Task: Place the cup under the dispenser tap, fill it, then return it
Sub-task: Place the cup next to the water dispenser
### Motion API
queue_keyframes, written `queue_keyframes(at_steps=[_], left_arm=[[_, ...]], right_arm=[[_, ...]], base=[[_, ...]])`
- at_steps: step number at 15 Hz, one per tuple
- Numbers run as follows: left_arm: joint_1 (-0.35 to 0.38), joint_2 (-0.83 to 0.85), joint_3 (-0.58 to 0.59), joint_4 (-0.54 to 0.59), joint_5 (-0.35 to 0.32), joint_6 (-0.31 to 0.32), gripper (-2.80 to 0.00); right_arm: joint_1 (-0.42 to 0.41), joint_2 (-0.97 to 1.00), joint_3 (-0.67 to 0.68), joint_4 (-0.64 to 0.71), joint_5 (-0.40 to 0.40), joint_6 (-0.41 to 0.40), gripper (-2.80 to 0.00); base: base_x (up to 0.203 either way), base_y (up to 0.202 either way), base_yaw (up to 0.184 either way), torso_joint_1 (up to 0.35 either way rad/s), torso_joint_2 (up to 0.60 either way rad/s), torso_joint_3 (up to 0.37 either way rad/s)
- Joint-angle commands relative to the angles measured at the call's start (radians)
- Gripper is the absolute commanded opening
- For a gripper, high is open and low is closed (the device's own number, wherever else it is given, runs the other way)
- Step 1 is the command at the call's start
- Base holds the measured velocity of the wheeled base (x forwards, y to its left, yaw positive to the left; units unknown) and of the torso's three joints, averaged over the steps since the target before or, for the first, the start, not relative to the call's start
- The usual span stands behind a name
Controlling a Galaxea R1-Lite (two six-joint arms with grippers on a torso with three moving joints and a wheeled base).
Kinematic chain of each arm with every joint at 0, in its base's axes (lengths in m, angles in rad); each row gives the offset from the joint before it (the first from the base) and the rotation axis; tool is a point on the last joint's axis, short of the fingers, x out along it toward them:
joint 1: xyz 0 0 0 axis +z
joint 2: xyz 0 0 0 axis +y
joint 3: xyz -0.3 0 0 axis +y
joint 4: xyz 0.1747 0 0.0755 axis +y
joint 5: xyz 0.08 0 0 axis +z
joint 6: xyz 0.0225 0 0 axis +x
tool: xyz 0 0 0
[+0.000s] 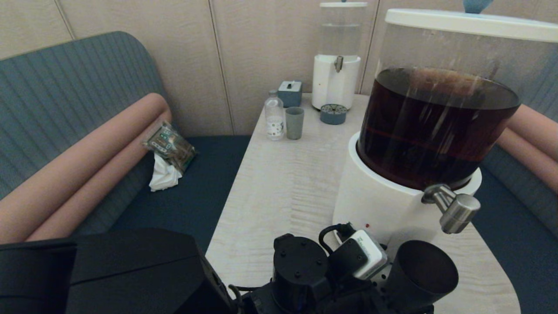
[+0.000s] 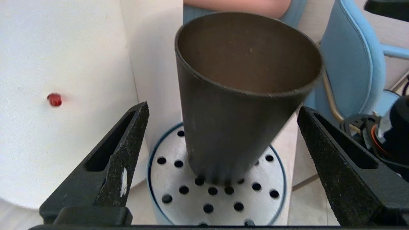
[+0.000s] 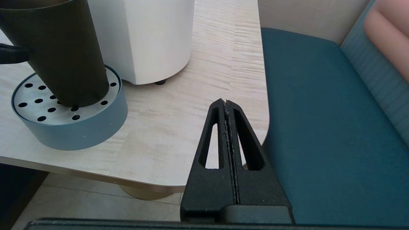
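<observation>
The matte black cup point(image 1: 420, 270) point(image 2: 236, 105) point(image 3: 64, 54) stands upright on a round perforated drip tray point(image 2: 179, 179) point(image 3: 73, 134), against the big dispenser's white base point(image 1: 375, 200). The brushed-steel dispenser tap point(image 1: 453, 208) juts out above the cup's mouth. No liquid shows inside the cup. My left gripper point(image 2: 223, 106) is open, one finger on each side of the cup with a gap at both. My right gripper point(image 3: 226, 101) is shut on nothing, low beside the table's near right corner.
At the table's far end stand a smaller clear-liquid dispenser point(image 1: 335, 65), its own drip tray point(image 1: 333, 114), a grey-green tumbler point(image 1: 294, 123), a small bottle point(image 1: 274, 115) and a grey box point(image 1: 290, 92). Blue bench seats point(image 3: 319, 111) flank the table; a packet point(image 1: 169, 146) lies on the left one.
</observation>
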State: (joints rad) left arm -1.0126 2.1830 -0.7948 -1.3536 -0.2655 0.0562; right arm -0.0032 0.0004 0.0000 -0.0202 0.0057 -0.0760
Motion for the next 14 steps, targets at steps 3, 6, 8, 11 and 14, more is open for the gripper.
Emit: queue_keyframes(at_steps=[3,6,8,11,14], left_arm=[[0.0,0.034,-0.044,0.009,-0.001,0.001,0.0],[0.0,0.04,-0.053,0.011,-0.001,0.001,0.0],[0.0,0.044,-0.06,0.011,-0.002,0.001,0.0],[0.0,0.061,-0.09,0.021,-0.005,0.0,0.0],[0.0,0.066,-0.096,0.027,-0.031,-0.006,0.0]], right_arm=[[0.0,0.001,0.009,0.0,0.0,-0.001,-2.8],[0.0,0.001,0.009,-0.001,0.0,-0.001,-2.8],[0.0,0.001,0.009,0.0,0.0,-0.001,-2.8],[0.0,0.001,0.009,-0.001,0.0,-0.001,-2.8],[0.0,0.001,0.009,-0.001,0.0,-0.001,-2.8]], base=[[0.0,0.0,0.0,0.0,0.0,0.0],[0.0,0.0,0.0,0.0,0.0,0.0],[0.0,0.0,0.0,0.0,0.0,0.0],[0.0,0.0,0.0,0.0,0.0,0.0],[0.0,0.0,0.0,0.0,0.0,0.0]])
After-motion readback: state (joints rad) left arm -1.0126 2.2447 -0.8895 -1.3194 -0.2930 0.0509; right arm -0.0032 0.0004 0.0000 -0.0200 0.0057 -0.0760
